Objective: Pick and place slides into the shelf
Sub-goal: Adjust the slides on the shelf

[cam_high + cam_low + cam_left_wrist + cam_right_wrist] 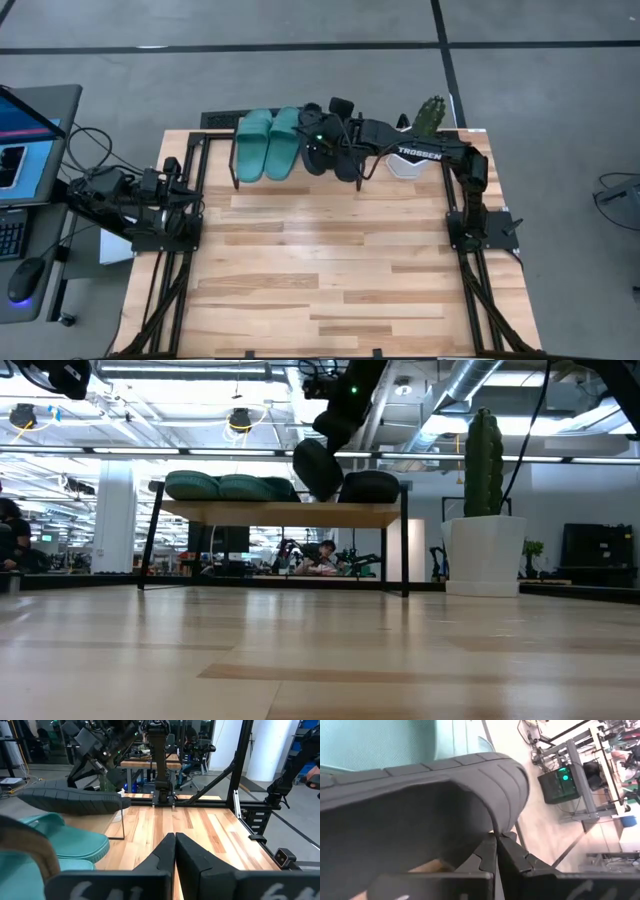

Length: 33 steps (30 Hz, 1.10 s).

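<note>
ribbed black slide [420,785], perhaps pinched

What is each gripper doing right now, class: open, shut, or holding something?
Left gripper: shut, empty, parked at the table's left edge.
Right gripper: shut on a black rubber slide sandal, tilted above the small wood-topped shelf.

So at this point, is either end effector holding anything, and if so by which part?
The right end effector is shut on a black slide, pinching its edge above the shelf. The left end effector is shut and empty.
</note>
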{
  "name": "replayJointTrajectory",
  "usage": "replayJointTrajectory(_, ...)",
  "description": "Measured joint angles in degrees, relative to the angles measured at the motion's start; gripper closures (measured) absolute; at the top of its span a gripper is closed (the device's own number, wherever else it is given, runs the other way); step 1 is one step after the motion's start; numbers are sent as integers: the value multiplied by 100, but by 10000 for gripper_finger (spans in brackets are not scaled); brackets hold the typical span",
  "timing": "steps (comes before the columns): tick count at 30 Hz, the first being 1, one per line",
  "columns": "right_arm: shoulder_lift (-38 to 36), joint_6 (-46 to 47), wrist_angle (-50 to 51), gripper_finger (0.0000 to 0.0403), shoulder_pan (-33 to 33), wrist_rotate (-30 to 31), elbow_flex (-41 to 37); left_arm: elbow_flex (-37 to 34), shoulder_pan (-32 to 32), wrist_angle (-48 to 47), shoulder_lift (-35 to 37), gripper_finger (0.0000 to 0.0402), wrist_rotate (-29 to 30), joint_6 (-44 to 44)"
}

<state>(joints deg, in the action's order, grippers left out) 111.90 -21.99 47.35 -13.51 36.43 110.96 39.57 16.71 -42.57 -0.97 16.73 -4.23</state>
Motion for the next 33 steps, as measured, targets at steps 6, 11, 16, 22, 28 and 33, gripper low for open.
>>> replayJointTrajectory(6, -2, 337, 482, 403, -1, 12, 41, 0, 0, 0, -2, 401, 0, -1)
replayJointTrajectory(11, -2, 406, 473, 403, -7, -10, 41, 0, 1, 0, 0, 401, 0, -1)
replayJointTrajectory(16, -2, 403, 395, 403, -7, -62, 41, 0, 2, 0, -2, 401, 2, -5)
replayJointTrajectory(22, -2, 395, 327, 386, 5, -80, 39, 0, 0, -3, 0, 402, 0, -7)
replayJointTrajectory(28, -3, 356, 318, 322, 51, -77, 39, 0, 0, -4, 0, 401, 1, -9)
replayJointTrajectory(33, -4, 238, 300, 259, 121, 25, 41, 0, 2, -4, 0, 401, 2, -9)
